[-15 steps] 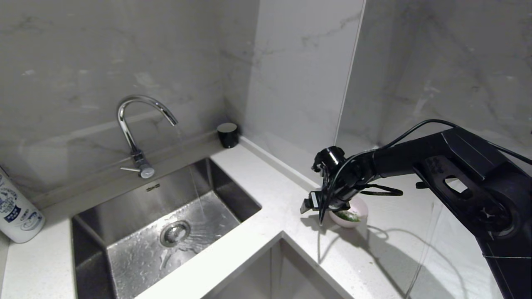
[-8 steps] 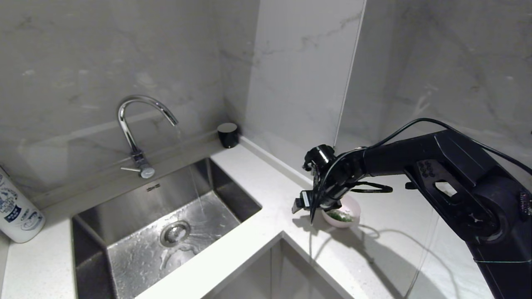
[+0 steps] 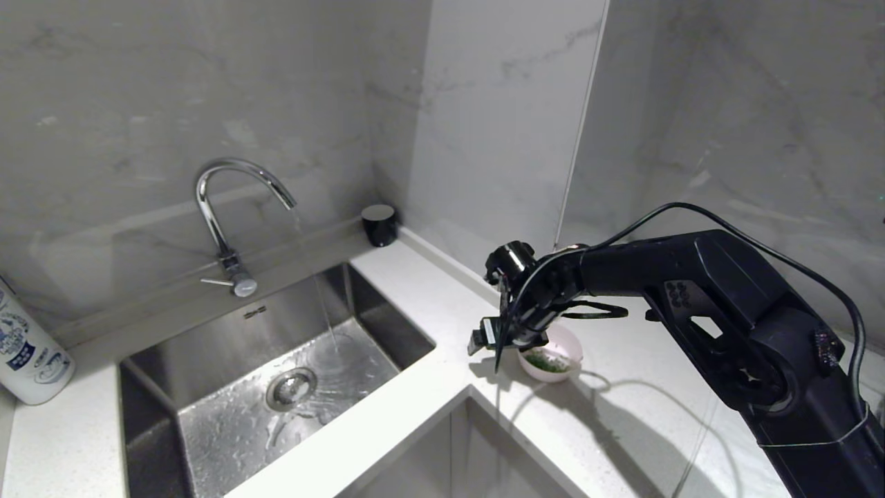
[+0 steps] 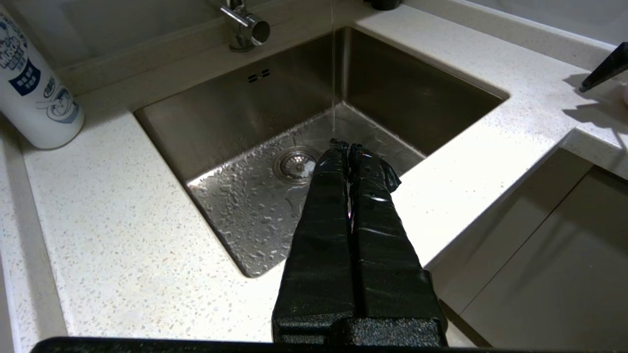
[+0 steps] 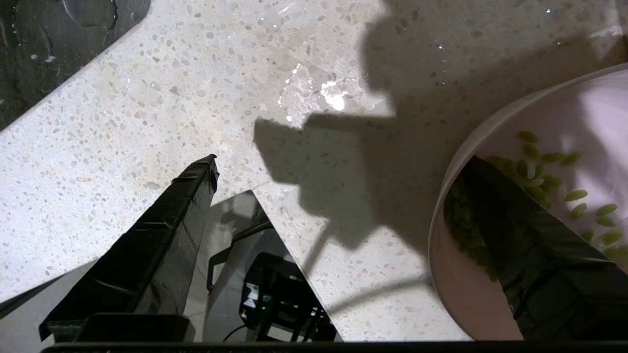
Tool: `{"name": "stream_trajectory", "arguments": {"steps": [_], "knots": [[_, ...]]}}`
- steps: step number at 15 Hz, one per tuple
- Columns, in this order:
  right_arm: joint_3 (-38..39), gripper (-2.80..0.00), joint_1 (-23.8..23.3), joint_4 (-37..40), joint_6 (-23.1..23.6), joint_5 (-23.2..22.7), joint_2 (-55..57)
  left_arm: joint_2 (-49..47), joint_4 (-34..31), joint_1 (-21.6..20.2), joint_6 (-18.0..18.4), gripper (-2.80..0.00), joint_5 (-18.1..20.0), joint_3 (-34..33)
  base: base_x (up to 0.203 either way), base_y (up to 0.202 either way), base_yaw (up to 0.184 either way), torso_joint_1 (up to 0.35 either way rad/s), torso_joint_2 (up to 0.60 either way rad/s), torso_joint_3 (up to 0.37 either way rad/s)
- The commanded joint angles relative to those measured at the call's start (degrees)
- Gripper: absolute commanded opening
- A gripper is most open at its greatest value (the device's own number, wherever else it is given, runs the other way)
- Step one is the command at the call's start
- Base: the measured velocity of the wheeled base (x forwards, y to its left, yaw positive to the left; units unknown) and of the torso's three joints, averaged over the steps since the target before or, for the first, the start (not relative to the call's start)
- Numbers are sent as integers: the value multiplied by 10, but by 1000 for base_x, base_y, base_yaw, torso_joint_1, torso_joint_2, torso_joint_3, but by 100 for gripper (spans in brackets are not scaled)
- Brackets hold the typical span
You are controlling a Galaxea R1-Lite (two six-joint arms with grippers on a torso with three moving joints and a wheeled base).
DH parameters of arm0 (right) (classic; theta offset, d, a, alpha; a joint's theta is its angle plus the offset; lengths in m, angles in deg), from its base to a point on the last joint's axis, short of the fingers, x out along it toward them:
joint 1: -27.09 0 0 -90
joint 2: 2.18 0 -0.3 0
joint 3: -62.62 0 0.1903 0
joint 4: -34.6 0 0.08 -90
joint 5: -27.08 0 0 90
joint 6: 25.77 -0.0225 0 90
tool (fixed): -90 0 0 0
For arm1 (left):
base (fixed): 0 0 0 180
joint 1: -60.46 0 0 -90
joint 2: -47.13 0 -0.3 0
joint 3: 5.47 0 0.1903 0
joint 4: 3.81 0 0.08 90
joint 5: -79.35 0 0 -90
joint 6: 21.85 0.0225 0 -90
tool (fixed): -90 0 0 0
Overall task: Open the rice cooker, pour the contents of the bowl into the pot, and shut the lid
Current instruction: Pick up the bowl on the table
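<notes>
The small pink bowl (image 3: 561,346) sits on the white counter right of the sink, with green grains (image 3: 543,361) in its bottom. My right gripper (image 3: 515,353) points down over the bowl's left rim and is open. One finger (image 5: 530,245) stands inside the bowl (image 5: 471,294) among the grains (image 5: 544,169); the other finger (image 5: 162,235) hangs outside, over the counter's front corner. My left gripper (image 4: 346,144) is shut and empty, parked in front of the sink. The rice cooker, its pot and its lid are out of view.
A steel sink (image 3: 173,387) lies to the left, with a thin stream running from the faucet (image 3: 221,207). A black cup (image 3: 379,225) stands in the back corner and a white bottle (image 3: 28,353) at far left. The counter's front edge makes an inner corner (image 3: 470,394) just left of the bowl.
My right arm has swung left, and the bowl has slid left along the counter with the finger inside it. The left gripper has not moved.
</notes>
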Motion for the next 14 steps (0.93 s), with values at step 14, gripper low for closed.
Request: {"name": "stream_trajectory", "arguments": {"steps": [14], "knots": [[1,0,-19,5,-3,-2,-47,2,0,0,0,-280,0,0,0,0,0,0,0,0]]}}
